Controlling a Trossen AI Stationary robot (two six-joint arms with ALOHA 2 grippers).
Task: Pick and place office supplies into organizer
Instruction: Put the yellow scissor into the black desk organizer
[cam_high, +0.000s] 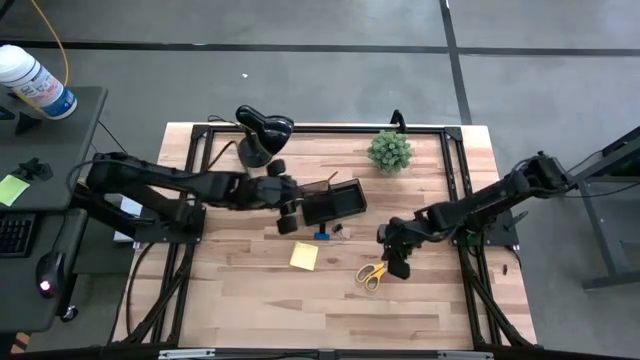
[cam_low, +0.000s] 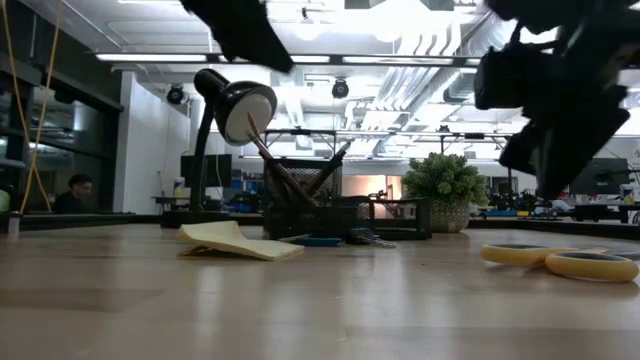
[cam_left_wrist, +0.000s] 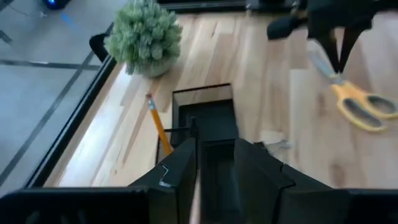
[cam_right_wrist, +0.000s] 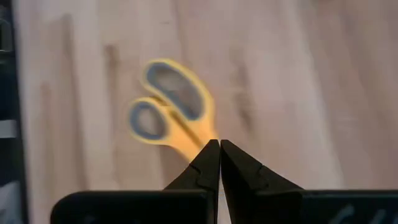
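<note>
Left gripper (cam_high: 296, 211): jaws parted, empty, at the organizer's (cam_high: 335, 203) left edge, mid-table. Sticky-note pad (cam_high: 304, 256): flat, in front of the organizer. Scissors (cam_high: 371, 275): flat on the table. Right gripper (cam_high: 397, 262): fingers pressed together, holding nothing, just above the scissors.

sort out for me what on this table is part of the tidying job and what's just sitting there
Part of the job: organizer; pencil standing in it; sticky-note pad; scissors; blue block; left gripper, open over the organizer; right gripper, shut over the scissors.

Just lying about: desk lamp; potted plant; white bottle on the side desk.
</note>
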